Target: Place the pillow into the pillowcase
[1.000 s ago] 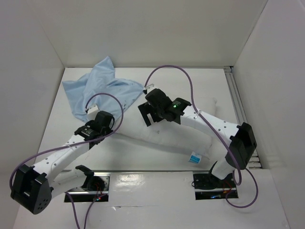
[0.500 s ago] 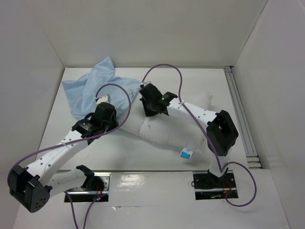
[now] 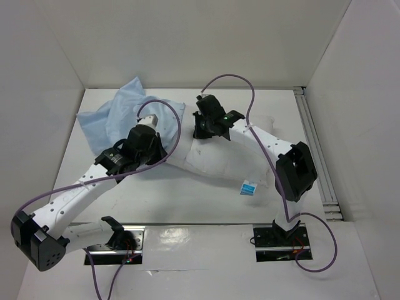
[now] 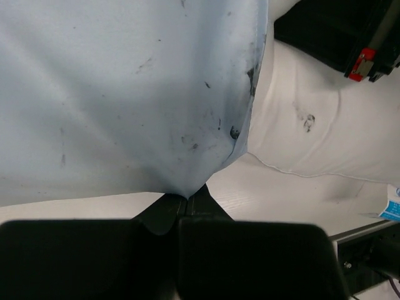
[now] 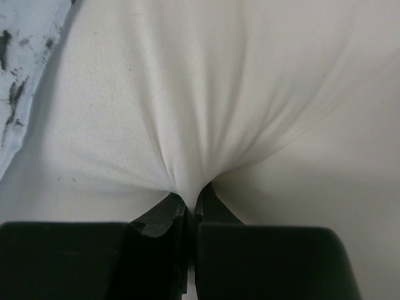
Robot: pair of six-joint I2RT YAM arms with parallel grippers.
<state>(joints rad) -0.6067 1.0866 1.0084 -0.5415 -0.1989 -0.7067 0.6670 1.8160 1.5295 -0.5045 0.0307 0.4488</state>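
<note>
- Feeding stage: pillow (image 5: pixel 206 87), far-left end pinched in right gripper (image 5: pixel 189 199), jaws closed on its fabric.
- Left gripper (image 4: pixel 185 201): clamped on pillowcase (image 4: pixel 119 94) edge, beside pillow.
- Advice: lift edge higher, opening mouth before pushing.

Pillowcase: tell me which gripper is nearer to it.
Left. The left gripper is shut on a pinch of the pillowcase; the right gripper pinches the pillow, just beside the pillowcase's edge.

Rumpled pillowcase (image 3: pixel 119 119) overlapping pillow (image 3: pixel 219 164)
</note>
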